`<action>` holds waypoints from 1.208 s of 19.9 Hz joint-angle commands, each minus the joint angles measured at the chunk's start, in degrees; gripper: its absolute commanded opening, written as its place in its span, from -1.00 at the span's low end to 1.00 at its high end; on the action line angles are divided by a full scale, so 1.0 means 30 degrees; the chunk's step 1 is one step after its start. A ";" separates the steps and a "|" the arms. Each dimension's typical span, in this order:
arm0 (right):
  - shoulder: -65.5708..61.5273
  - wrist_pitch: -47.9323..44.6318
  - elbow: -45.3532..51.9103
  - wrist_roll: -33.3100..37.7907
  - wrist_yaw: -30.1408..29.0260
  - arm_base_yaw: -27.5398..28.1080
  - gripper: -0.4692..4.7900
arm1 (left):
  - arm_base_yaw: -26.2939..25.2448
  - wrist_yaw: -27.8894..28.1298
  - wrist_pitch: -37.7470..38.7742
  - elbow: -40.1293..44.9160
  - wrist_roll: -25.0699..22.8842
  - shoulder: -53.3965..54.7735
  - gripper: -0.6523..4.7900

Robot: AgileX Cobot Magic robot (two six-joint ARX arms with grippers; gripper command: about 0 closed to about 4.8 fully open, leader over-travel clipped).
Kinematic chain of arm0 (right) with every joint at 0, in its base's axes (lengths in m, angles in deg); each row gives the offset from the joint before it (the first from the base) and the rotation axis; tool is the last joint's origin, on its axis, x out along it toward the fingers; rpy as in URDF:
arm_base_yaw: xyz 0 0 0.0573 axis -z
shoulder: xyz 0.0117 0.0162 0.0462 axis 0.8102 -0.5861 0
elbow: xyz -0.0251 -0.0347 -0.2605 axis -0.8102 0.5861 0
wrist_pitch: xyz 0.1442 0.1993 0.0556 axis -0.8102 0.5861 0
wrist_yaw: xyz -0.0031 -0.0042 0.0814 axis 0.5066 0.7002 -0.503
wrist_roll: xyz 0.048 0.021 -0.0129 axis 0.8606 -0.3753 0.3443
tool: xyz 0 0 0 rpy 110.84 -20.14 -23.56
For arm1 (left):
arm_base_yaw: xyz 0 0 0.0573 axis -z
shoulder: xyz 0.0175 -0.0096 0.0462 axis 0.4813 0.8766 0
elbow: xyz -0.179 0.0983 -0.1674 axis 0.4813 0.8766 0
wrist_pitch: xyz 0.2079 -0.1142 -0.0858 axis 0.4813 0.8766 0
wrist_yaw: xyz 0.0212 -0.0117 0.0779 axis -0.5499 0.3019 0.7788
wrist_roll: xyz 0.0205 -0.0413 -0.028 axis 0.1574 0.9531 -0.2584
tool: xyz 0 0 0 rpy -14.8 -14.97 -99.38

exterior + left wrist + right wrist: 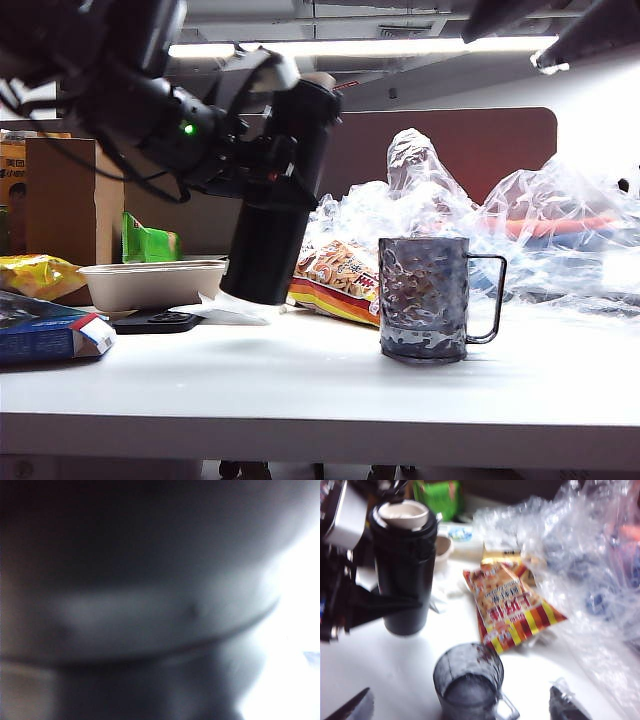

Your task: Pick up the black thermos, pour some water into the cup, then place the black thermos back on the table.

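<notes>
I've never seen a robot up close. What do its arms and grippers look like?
Both are black. The left arm is bulky, trailing loose black cables, with a small green light and a white block beside its gripper. Of the right gripper, only dark tips show.

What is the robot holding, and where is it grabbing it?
The left hand holds the black thermos around its upper body, lifted off the table and tilted. The right hand holds nothing.
</notes>
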 commanded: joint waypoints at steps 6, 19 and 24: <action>0.0022 0.2098 -0.0095 -0.0321 -0.0007 -0.0007 1.00 | 0.1647 0.4131 0.4750 -0.2980 -1.1701 0.0044 -0.66; -0.0488 0.2317 -0.0080 -0.0095 -0.1093 -0.0036 1.00 | 0.1902 0.5005 0.2790 -0.2980 -1.3325 0.0036 -0.66; -0.0947 0.2769 -0.0080 -0.0102 -0.1144 -0.0036 0.27 | 0.1880 0.3774 0.2069 -0.2980 -1.8506 0.0299 -0.66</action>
